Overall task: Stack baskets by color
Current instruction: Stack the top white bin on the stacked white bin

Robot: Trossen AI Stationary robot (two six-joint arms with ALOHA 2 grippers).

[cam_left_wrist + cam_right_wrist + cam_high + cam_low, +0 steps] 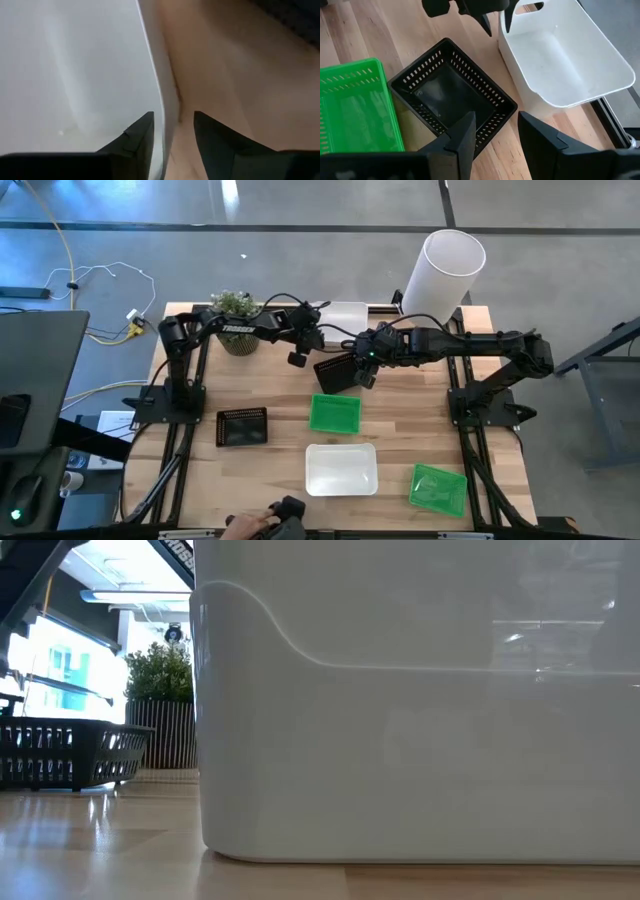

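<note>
The pale butcher-block wooden table (270, 470) is the landmark here. At its far edge lies a smooth white plastic basket (570, 60), shallow, round-cornered, with a cut-out handle slot. The left gripper (172, 135) straddles this basket's near wall: one dark finger (135, 137) sits inside, the other outside, spread with the thin white rim between them and not visibly pressed on it. Just beside that basket, towards the table's middle, a black plastic basket with perforated sides (452, 95) sits tilted. The right gripper (495, 135) hovers still above this basket's near wall, its fingers parted.

Nearer the middle lies a bright green slotted basket (335, 412), with a second black basket (242, 426) off to the left. Towards the front edge sit another white basket (341, 468) and another green basket (438, 488). In the low view that white basket's glossy wall fills nearly everything.
</note>
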